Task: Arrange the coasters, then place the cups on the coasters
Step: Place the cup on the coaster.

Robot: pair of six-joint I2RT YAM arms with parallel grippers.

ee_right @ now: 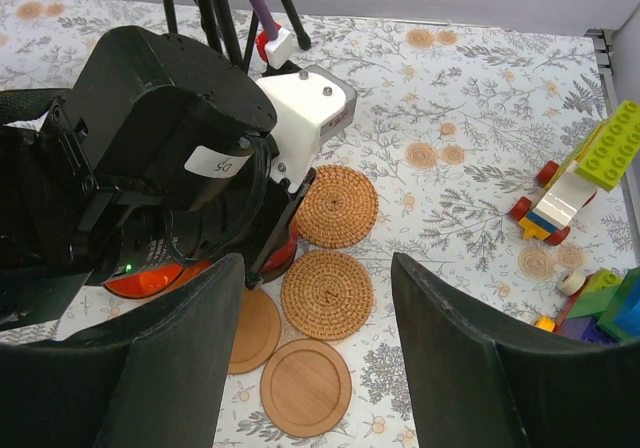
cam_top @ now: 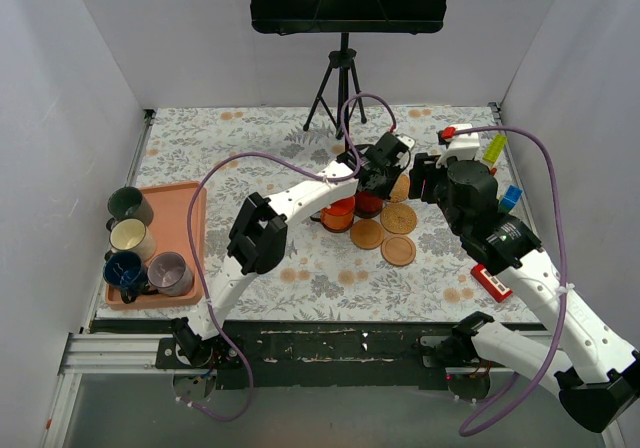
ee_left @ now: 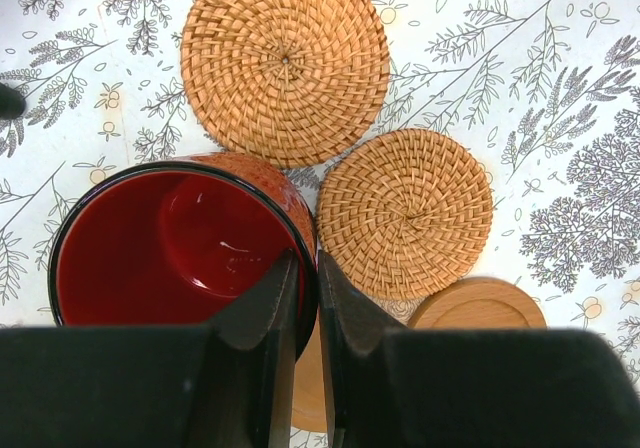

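While the left gripper (ee_left: 308, 265) is clamped on the rim of the glossy red ceramic cup (ee_left: 180, 238), one finger inside the wall and one outside, we judge the cup-placing to be about a third done. The red cup stands near the middle of the flower-printed tabletop (cam_top: 250, 138), a little toward its far edge. The orange handled cup (cam_top: 338, 214) is just beside it, toward the left edge.

Next to them four coasters lie in a tight cluster, all bare: two woven tan rattan discs (ee_left: 285, 63) and two orange-brown wooden discs (ee_right: 305, 386). We see no dark brown coasters. They may lie under the two cups, but we cannot tell, nor can we tell whether the red cup is fully set down.

The right gripper (ee_right: 312, 268) hovers over the cluster with its jaws spread wide and nothing between them.

Four cups wait on the salmon-pink rectangular tray (cam_top: 192, 218) at the left edge of the tabletop: a dark green cup (cam_top: 128, 205), a cream cup (cam_top: 130, 236), a dark blue cup (cam_top: 124, 268) and a translucent purple-grey cup (cam_top: 170, 273). That gives one for each bare coaster, though the cluster looks too crowded for four cups, so we think some spreading may be needed
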